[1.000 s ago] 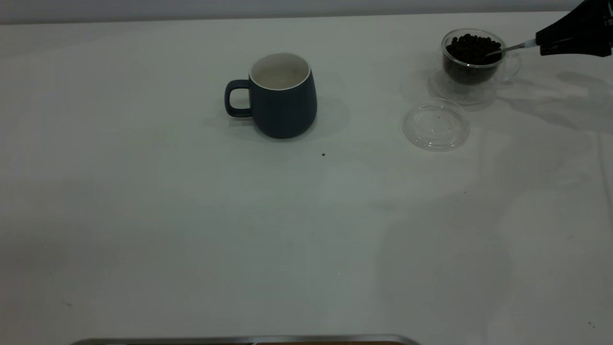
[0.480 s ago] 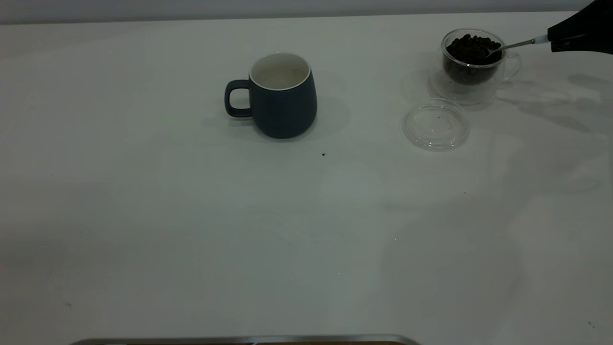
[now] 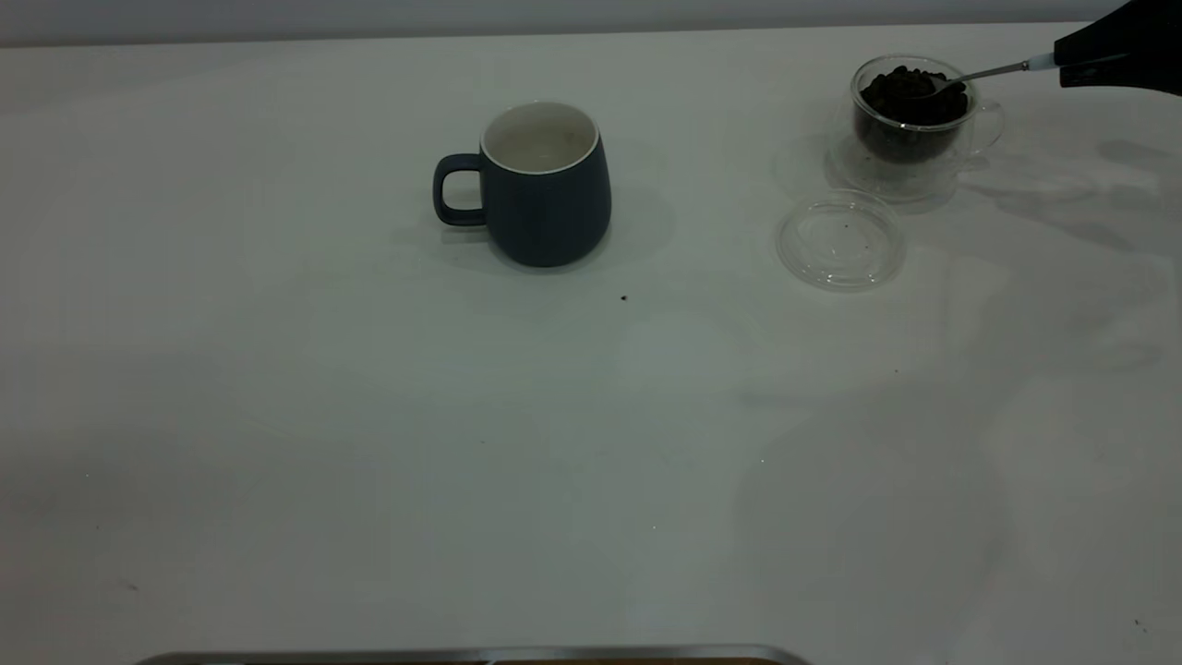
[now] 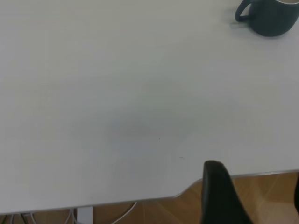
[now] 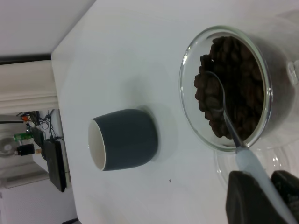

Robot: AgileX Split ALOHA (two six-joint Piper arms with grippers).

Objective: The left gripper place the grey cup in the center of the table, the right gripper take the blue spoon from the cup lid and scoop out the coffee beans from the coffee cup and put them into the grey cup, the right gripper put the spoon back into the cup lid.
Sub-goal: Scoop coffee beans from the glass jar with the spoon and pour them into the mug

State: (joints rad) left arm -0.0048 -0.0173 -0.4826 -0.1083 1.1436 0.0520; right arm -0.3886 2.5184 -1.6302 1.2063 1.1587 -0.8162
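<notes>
The grey cup [image 3: 547,183] stands upright and empty near the table's middle; it also shows in the right wrist view [image 5: 124,139] and the left wrist view [image 4: 268,17]. The glass coffee cup [image 3: 914,115] full of coffee beans [image 5: 233,91] stands at the far right. My right gripper [image 3: 1062,66] is shut on the blue spoon [image 5: 247,158], whose bowl [image 3: 928,86] rests in the beans at the cup's top. The clear cup lid [image 3: 840,242] lies empty in front of the coffee cup. My left gripper [image 4: 254,196] is parked past the table's near edge, jaws apart.
One stray bean [image 3: 623,298] lies on the table between the grey cup and the lid. The table's near edge [image 3: 462,654] shows a metal rim. Wooden floor [image 4: 177,210] lies beyond the edge under the left gripper.
My right gripper has barely moved, keeping the spoon's bowl in the beans at the top of the coffee cup. Nothing else moved.
</notes>
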